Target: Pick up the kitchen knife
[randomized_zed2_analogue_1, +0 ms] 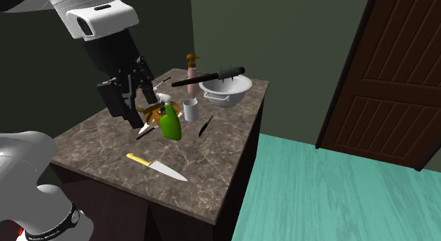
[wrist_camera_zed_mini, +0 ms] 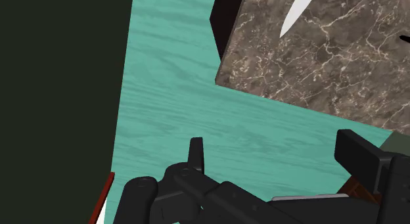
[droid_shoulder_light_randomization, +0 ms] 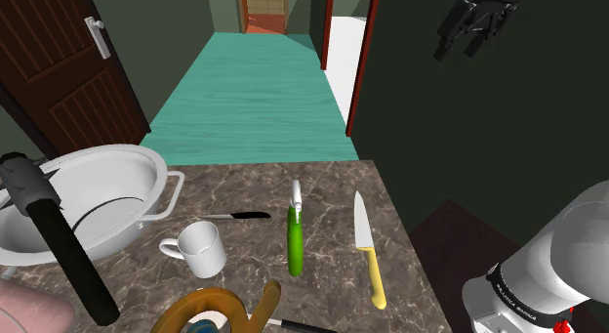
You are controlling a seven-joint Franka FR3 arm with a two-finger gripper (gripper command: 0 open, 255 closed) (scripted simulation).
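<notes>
The kitchen knife (droid_shoulder_light_randomization: 369, 251) has a yellow handle and a pale blade. It lies flat on the marble counter (droid_shoulder_light_randomization: 322, 189) near the edge by the stand, blade pointing toward the hallway. In the second exterior view the knife (randomized_zed2_analogue_1: 157, 167) rests near the counter's front edge. My gripper (droid_shoulder_light_randomization: 461, 42) hangs high in the air, off to the side of the counter and well away from the knife, its fingers apart and holding nothing. In the second exterior view the gripper (randomized_zed2_analogue_1: 138, 111) only seems to hover above the counter. In the wrist view the gripper (wrist_camera_zed_mini: 276, 157) looks down at teal floor, with the knife's blade tip (wrist_camera_zed_mini: 292, 16) on the counter corner (wrist_camera_zed_mini: 328, 65).
A green bottle (droid_shoulder_light_randomization: 295, 238), a white mug (droid_shoulder_light_randomization: 200, 248), a small black knife (droid_shoulder_light_randomization: 239, 216), a white two-handled bowl (droid_shoulder_light_randomization: 98, 194) crossed by a long black handle (droid_shoulder_light_randomization: 59, 243) and a brown ring-shaped thing (droid_shoulder_light_randomization: 220, 310) share the counter. A brown door (droid_shoulder_light_randomization: 59, 58) stands beyond the bowl.
</notes>
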